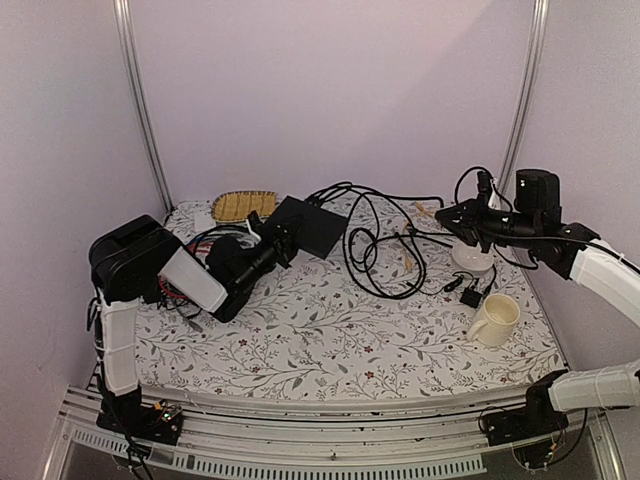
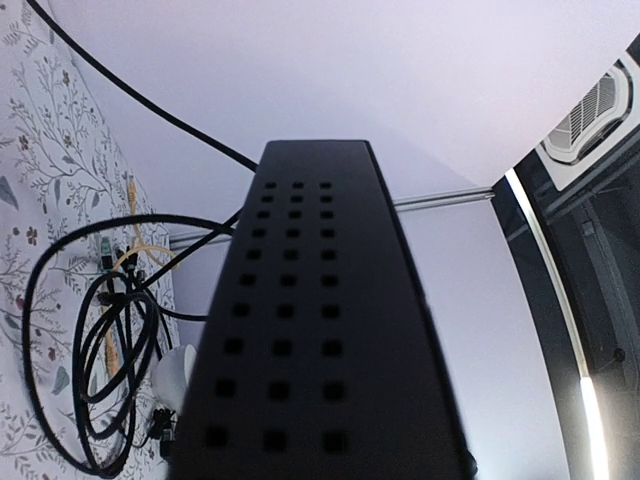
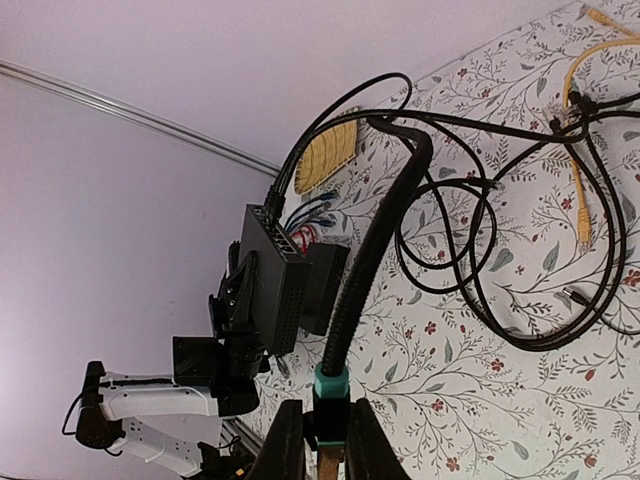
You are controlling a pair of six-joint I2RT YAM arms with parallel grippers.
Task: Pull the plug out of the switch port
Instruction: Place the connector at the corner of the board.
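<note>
We read the extraction step as complete, or very nearly so. The right gripper [image 3: 325, 440] is pressed together on the teal-collared plug [image 3: 330, 385], and the plug's black corrugated cable [image 3: 372, 250] runs out ahead of the fingers. The switch [image 2: 320, 330] lies well ahead of that gripper and off to its left. It is clamped in the left gripper [image 1: 275, 243] and raised on edge (its vented side fills the left wrist view). Plug and switch are well apart, so we judge the plug free of its port. Other leads appear seated along the socket edge.

The next move calls for lowering both loads. Release the plug onto the floral tablecloth [image 1: 330, 330], then set the switch down flat, clear of the cable loops [image 1: 380, 262].
</note>
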